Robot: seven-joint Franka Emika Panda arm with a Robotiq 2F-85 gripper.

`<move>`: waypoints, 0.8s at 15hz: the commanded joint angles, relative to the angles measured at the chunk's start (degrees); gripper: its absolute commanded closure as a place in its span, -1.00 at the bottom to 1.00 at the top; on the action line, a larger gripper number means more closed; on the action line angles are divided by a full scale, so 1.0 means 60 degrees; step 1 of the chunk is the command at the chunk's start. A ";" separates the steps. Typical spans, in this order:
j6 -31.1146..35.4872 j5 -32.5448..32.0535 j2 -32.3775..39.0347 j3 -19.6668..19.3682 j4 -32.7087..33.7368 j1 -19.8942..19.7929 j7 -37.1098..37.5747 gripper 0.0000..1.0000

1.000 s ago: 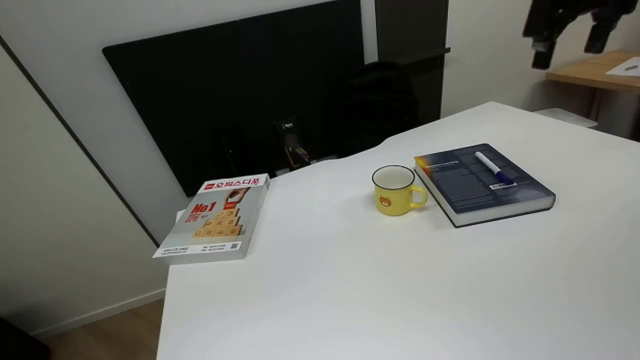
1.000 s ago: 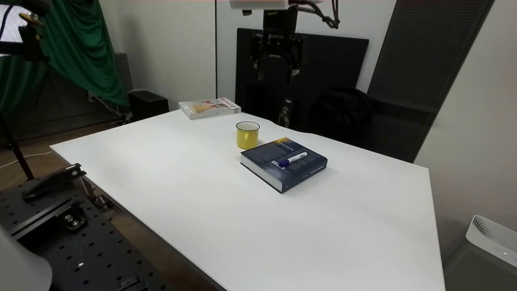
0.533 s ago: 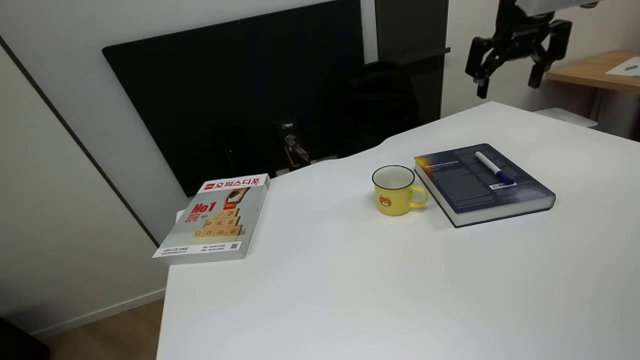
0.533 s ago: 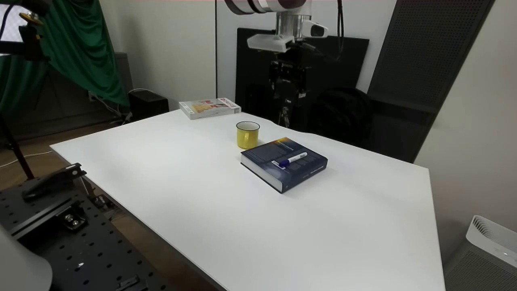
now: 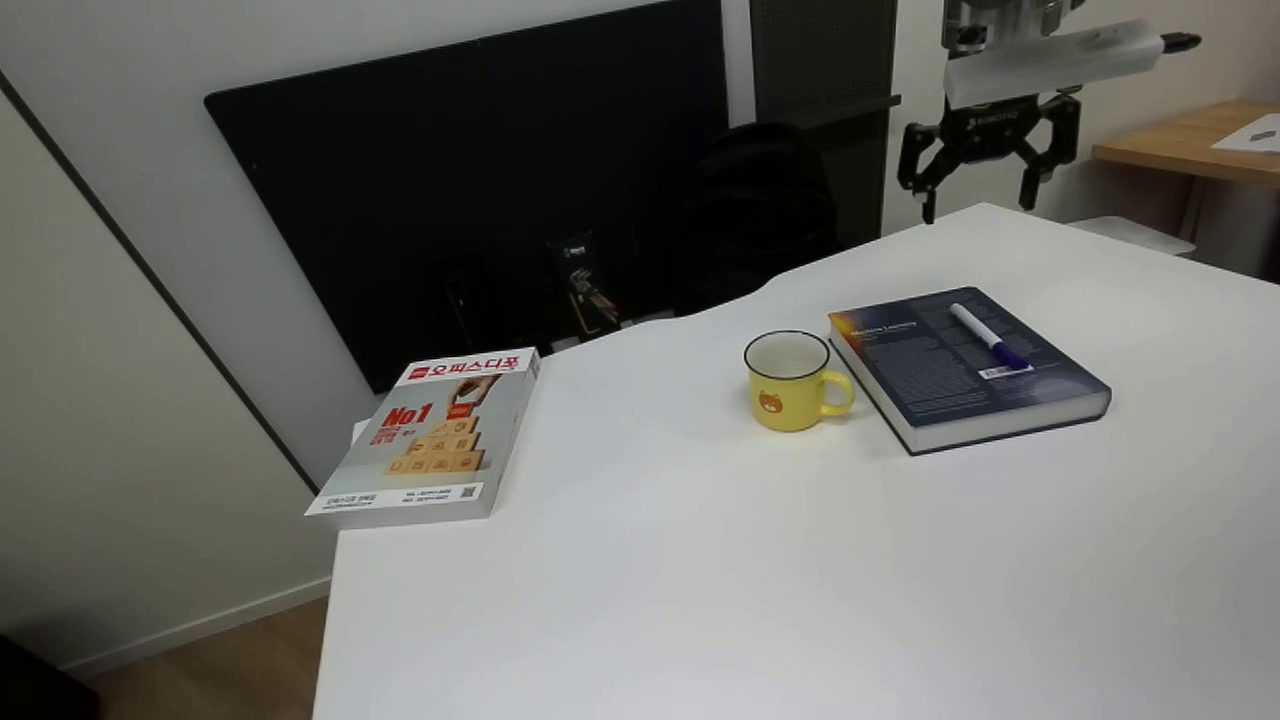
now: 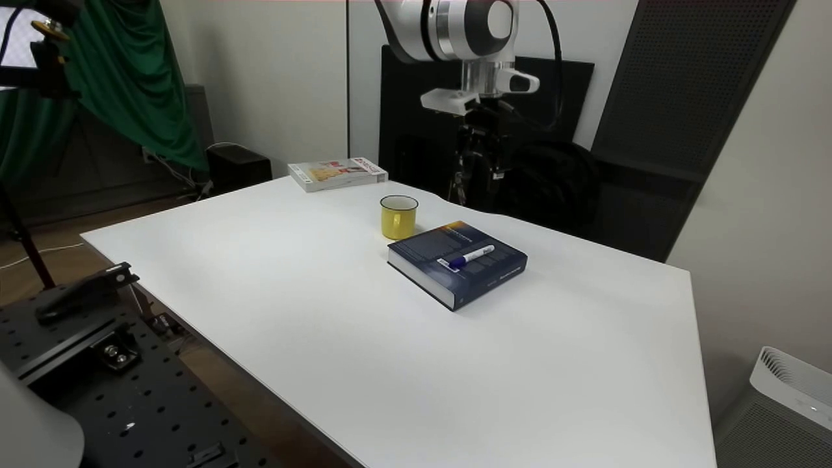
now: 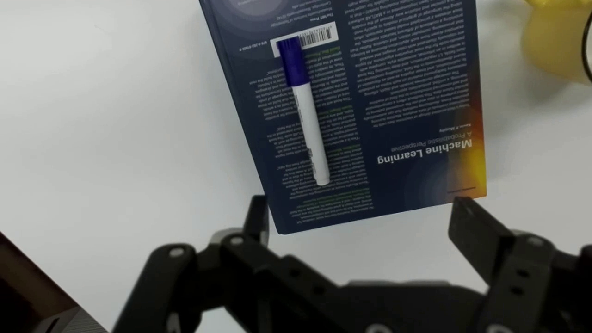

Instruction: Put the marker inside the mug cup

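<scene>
The end effector (image 7: 363,210) hangs above the desk (image 7: 138,138), spread wide with nothing between. Below and ahead of it, off-centre, the marker (image 7: 309,125) lies on the blue book (image 7: 411,120); the mug cup (image 7: 552,44) stands farther out to one side. Best to centre over the marker, twist slightly to square up, then lower gently: height is hard to judge here.

The marker (image 7: 311,134) is looking like smooth plastic, the mug cup (image 5: 790,392) like enamel; the tabletop (image 5: 650,570) is showing a soft sheen, the claw (image 5: 979,204) looking matt.
</scene>
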 commanded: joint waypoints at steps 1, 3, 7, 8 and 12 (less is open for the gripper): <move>-0.0037 0.0063 0.0057 -0.0072 0.0081 0.0061 -0.0025 -1.00; -0.0081 0.0063 0.0067 -0.0075 0.0139 0.0064 0.0011 -1.00; -0.0325 0.0184 0.0298 0.0184 0.0417 -0.0155 -0.0720 -1.00; -0.0317 0.0135 0.0479 0.0142 0.0597 -0.0132 -0.0771 -1.00; -0.0416 0.0289 0.1145 0.0224 0.1272 -0.0278 -0.1224 -1.00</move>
